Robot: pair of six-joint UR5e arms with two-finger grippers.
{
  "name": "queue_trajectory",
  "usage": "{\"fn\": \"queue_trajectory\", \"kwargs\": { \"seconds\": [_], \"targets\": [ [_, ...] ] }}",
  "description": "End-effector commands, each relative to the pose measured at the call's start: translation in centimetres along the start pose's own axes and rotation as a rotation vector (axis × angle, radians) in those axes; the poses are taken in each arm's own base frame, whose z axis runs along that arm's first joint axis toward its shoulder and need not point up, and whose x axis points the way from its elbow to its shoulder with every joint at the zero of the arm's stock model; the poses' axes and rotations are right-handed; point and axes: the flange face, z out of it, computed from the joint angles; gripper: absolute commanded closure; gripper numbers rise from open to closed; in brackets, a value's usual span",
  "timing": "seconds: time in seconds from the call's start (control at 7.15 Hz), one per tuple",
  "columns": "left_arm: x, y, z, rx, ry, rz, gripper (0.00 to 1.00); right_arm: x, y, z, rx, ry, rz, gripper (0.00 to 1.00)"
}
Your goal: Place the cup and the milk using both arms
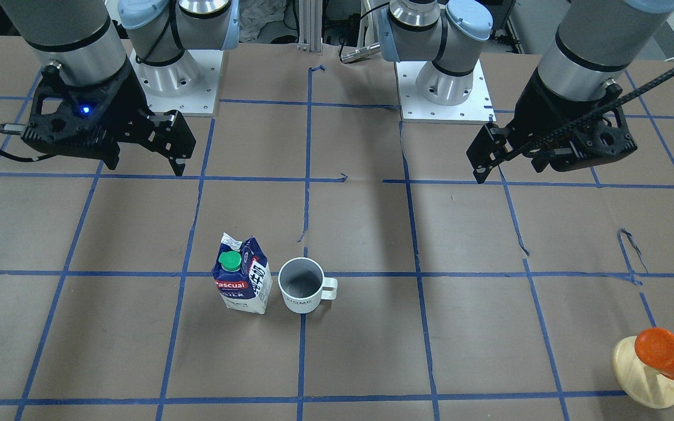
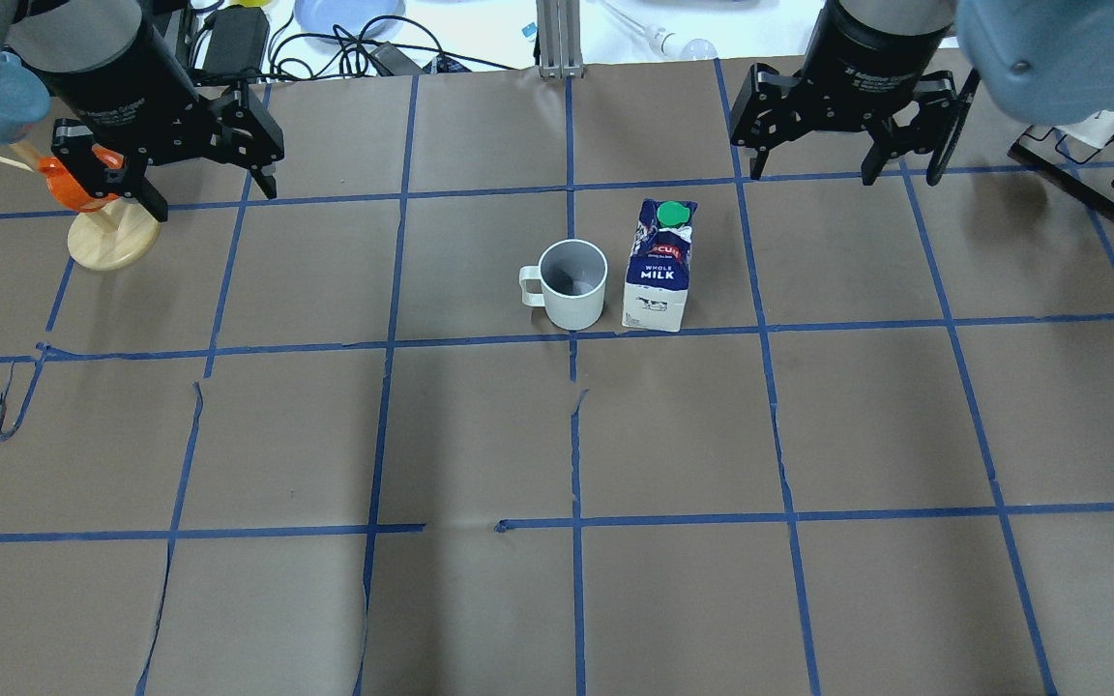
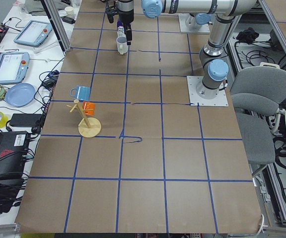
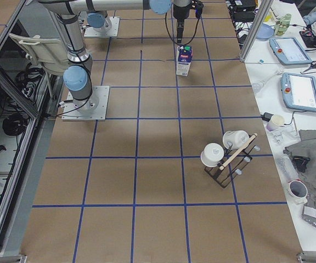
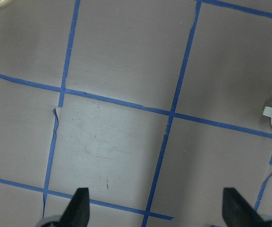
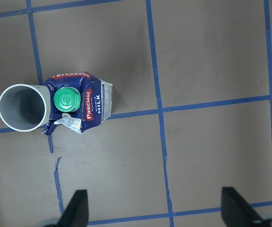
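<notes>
The white cup (image 2: 573, 282) with grey inside stands upright near the table's middle, handle toward the robot's left. The blue and white milk (image 2: 659, 275) with green cap stands upright right beside it, on the robot's right. Both show in the front view: the cup (image 1: 302, 285), the milk (image 1: 242, 275). My left gripper (image 2: 212, 193) is open and empty, hovering far left of the cup. My right gripper (image 2: 813, 172) is open and empty, hovering right of and beyond the milk. The right wrist view shows the milk (image 6: 79, 101) and the cup (image 6: 22, 108) to the left of it.
An orange cup on a wooden stand (image 2: 112, 242) sits under my left gripper's outer side. A black rack with white cups (image 4: 226, 153) stands on the robot's far right. Blue tape lines grid the brown table (image 2: 576, 435).
</notes>
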Motion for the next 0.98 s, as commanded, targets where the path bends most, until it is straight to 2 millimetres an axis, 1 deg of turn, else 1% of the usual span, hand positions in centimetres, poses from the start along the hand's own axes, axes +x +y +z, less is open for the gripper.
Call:
{"fn": "queue_trajectory", "kwargs": {
  "seconds": [0.0, 0.28, 0.84],
  "targets": [
    [-0.06, 0.02, 0.05, -0.001, 0.000, -0.001, 0.00, 0.67, 0.82, -0.72, -0.005, 0.005, -0.016, 0.00],
    [-0.05, -0.01, -0.04, 0.002, 0.002, -0.001, 0.00, 0.70, 0.70, -1.24, 0.004, 0.001, -0.018, 0.00],
    [-0.04, 0.03, 0.05, -0.002, 0.003, -0.002, 0.00, 0.41, 0.83, -1.24, 0.004, 0.002, -0.021, 0.00]
  ]
}}
